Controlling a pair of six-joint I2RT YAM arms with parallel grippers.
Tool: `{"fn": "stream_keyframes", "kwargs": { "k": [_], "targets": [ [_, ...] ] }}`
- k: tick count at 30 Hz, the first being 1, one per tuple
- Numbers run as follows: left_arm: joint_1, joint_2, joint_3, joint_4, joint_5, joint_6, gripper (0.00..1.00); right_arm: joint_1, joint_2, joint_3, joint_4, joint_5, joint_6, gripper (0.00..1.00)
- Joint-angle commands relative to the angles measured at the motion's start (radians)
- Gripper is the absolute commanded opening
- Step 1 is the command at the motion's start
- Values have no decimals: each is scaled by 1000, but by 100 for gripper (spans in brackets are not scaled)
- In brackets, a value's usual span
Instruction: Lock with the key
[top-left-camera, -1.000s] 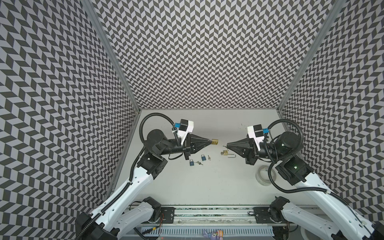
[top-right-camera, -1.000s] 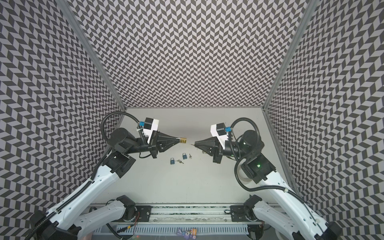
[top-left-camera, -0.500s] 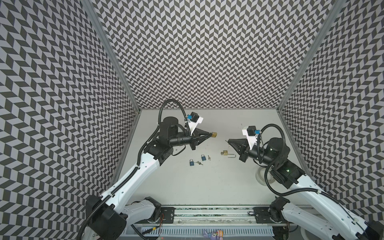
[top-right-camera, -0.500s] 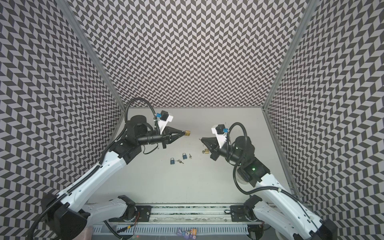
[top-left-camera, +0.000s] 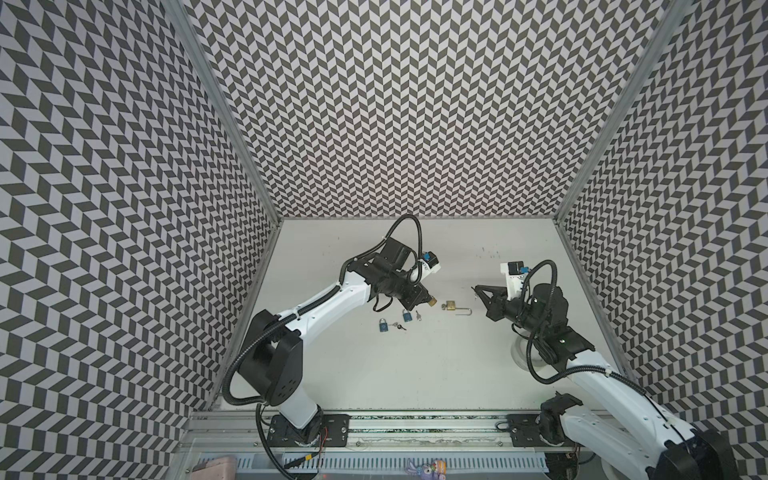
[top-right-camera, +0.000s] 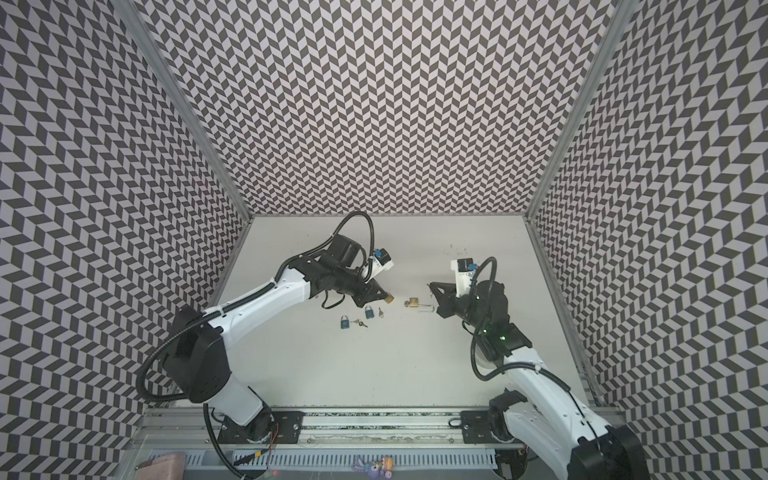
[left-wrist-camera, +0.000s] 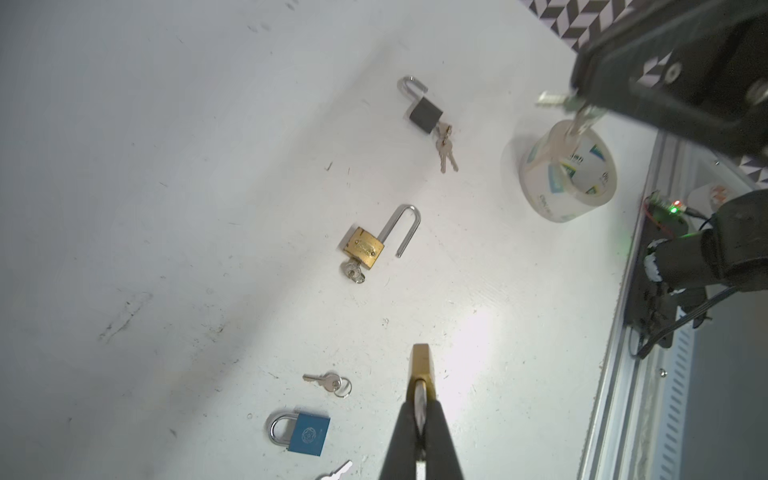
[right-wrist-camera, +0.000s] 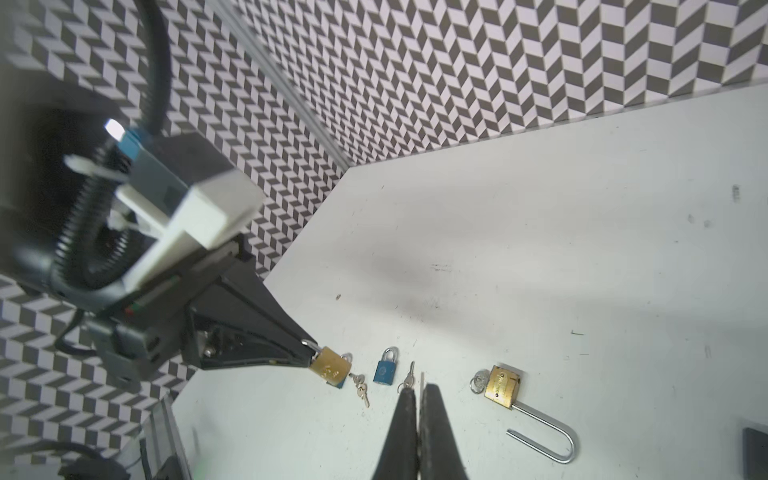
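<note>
My left gripper (left-wrist-camera: 419, 401) is shut on the shackle of a small brass padlock (left-wrist-camera: 422, 363), whose body sticks out past the fingertips. Both top views show it just above the table at centre, small brass padlock (top-left-camera: 433, 301) (top-right-camera: 390, 298). My right gripper (right-wrist-camera: 418, 390) is shut on a silver key (right-wrist-camera: 422, 380); the left wrist view shows the key (left-wrist-camera: 550, 99) poking from its tips. In both top views the right gripper (top-left-camera: 475, 288) (top-right-camera: 430, 285) hovers to the right, apart from the held padlock.
A larger brass padlock (top-left-camera: 451, 306) (left-wrist-camera: 363, 247) lies between the grippers, its long shackle open and a key in it. Two blue padlocks (top-left-camera: 407, 316) (top-left-camera: 383, 325) with loose keys lie nearer the front. A black padlock (left-wrist-camera: 424, 112) and a tape roll (left-wrist-camera: 567, 172) lie on the right.
My left arm has stretched out, its wrist turned and the small brass padlock sank slightly. My right gripper drew back to the right with the key, widening the gap between them.
</note>
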Motion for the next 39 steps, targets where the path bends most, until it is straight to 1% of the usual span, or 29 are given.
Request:
{"fn": "stream_keyframes", "kwargs": {
  "k": [1,3,5,9,14,20,31,35,37,39],
  "targets": [
    [-3,68,74,-81,-15,88,0,-82,-35,-48,169,-90,123,0],
    [-7,133,108,-112,-30,119,0,-128,-27,-69,189,-145,167,0],
    [-6,196,145,-149,-46,134,0,-137,-23,-68,152,-149,171,0],
    [-13,295,209,-202,-33,167,0,-137,-7,-41,33,-157,104,0],
    [-22,375,284,-250,-2,202,0,-136,-21,-55,18,-182,89,0],
    [-39,453,354,-290,-4,219,0,-136,-15,-46,18,-217,87,0],
    [-38,494,377,-290,-59,221,0,-137,-1,-39,16,-244,79,0],
    [-38,511,387,-288,-71,216,12,-136,-2,-41,8,-251,76,0],
    [-38,515,392,-281,-102,209,23,-136,-1,-44,6,-257,78,0],
    [-38,515,397,-273,-129,203,29,-135,2,-42,7,-271,76,0]
  ]
}}
